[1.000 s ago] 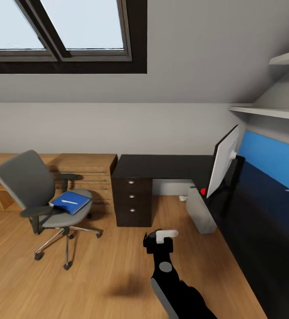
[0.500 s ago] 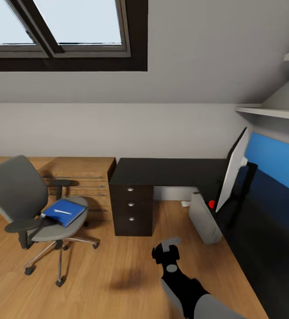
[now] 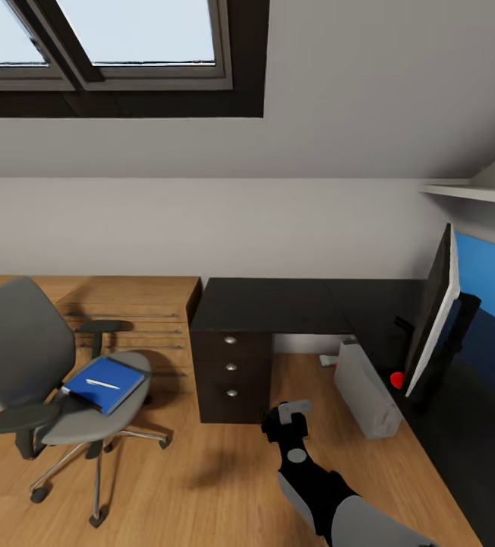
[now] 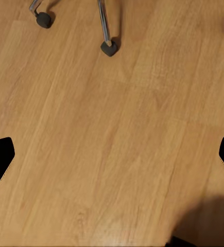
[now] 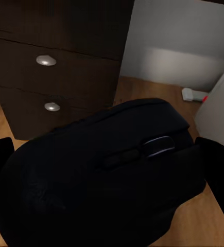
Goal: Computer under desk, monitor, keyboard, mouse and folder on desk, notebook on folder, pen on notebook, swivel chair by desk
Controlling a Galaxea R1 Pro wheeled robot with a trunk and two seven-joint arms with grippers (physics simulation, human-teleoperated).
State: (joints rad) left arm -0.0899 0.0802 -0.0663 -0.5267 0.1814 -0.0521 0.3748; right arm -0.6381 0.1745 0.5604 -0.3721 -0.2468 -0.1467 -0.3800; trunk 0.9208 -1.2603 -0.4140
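The right end effector point(image 5: 112, 170) grips the smooth, rounded black mouse point(image 5: 101, 190) above wood floor; the black worktop's point(image 3: 270, 304) knobbed drawers lie just ahead, pale boxy computer point(image 3: 365, 389) alongside.

blue folder point(image 3: 103, 384), black mouse point(image 5: 99, 190)

The mouse point(image 5: 99, 177) blocks most of the right wrist view, hiding the drawers' point(image 5: 50, 77) lower part. In the head view the monitor point(image 3: 433, 323) stands edge-on, screen unreadable, and the swivel chair point(image 3: 46, 372) is cut at the frame's edge. The folder point(image 3: 103, 384) covers anything beneath it.
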